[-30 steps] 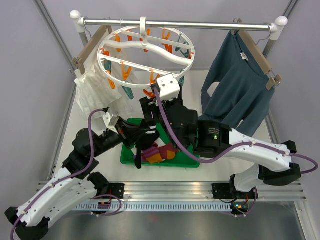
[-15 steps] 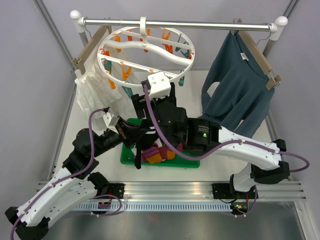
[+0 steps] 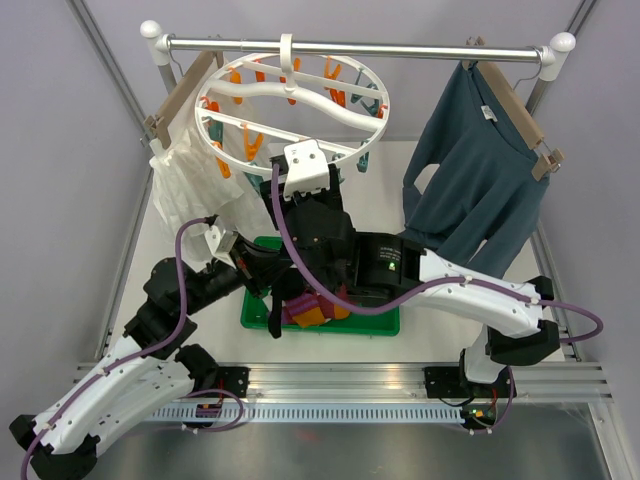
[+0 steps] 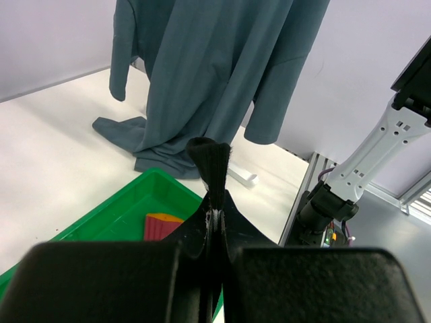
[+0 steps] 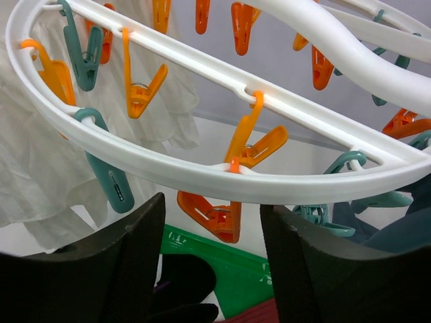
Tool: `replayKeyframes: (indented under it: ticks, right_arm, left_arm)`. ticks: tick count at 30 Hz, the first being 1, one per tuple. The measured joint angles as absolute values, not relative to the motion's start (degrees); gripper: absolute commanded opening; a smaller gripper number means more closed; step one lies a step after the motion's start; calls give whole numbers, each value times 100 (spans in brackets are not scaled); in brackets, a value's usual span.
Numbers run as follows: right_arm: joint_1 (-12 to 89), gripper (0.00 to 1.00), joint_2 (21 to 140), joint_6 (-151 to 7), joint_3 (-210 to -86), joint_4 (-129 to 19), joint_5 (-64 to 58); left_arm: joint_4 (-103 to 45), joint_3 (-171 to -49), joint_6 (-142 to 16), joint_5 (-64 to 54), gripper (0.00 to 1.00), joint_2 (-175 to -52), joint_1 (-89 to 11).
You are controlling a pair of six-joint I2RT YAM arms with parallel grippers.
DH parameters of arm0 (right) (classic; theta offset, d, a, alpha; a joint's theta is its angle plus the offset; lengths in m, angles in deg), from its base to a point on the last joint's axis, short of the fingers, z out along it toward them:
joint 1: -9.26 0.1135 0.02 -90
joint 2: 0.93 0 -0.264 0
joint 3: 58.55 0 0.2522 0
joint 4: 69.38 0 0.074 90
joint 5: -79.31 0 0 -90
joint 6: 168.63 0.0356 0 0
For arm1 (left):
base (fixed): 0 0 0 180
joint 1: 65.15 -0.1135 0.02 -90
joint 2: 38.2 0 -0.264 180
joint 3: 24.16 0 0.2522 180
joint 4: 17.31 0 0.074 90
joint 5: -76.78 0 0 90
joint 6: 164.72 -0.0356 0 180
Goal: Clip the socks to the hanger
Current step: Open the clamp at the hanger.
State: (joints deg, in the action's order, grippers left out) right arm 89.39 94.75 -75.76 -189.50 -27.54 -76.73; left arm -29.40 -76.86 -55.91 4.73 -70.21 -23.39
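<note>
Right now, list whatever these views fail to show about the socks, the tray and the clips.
Top view: both arms cover most of the green tray; the socks inside cannot be counted.
Left wrist view: the left fingers hide the black sock below its tip.
Right wrist view: the right fingers flank an orange clip; contact cannot be judged.

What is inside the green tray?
Maroon and orange socks lie in the green tray. The right arm covers much of it, so more may hide underneath.
</note>
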Motion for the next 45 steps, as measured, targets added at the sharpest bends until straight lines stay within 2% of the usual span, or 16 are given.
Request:
replayKeyframes:
  ticks: [2,3,8,16,22,45]
  right_arm:
    - [8939,58,9541,-7589,-19039,-2728,-7752]
    - [8939,51,9569,-7591,-19079,-2728,-7776]
    - [8939,34,9611,-7593,-19111,-2682,-7872]
    - [8939,17,9617,-7517,-19138,-2599,-7910]
    - [8939,0,9617,-7338,-19140,-2490,-7920]
    - [8939,0,9617,-6699,-19251,-2035,-8019]
  left_arm:
    - [-2940,-7686,-5591,467,2,-7021,-2339]
    - [-2940,-7686,-5591,462,2,-7021,-2339]
    - [-2938,-7686,-5591,401,2,-7021,-2339]
    - [-2781,-7686,-5587,185,2,-7015,-2339]
    - [-2223,-7572,-5563,95,2,-6993,-2339]
    - [-14,-6849,-5941,-316,2,-7432,-2337]
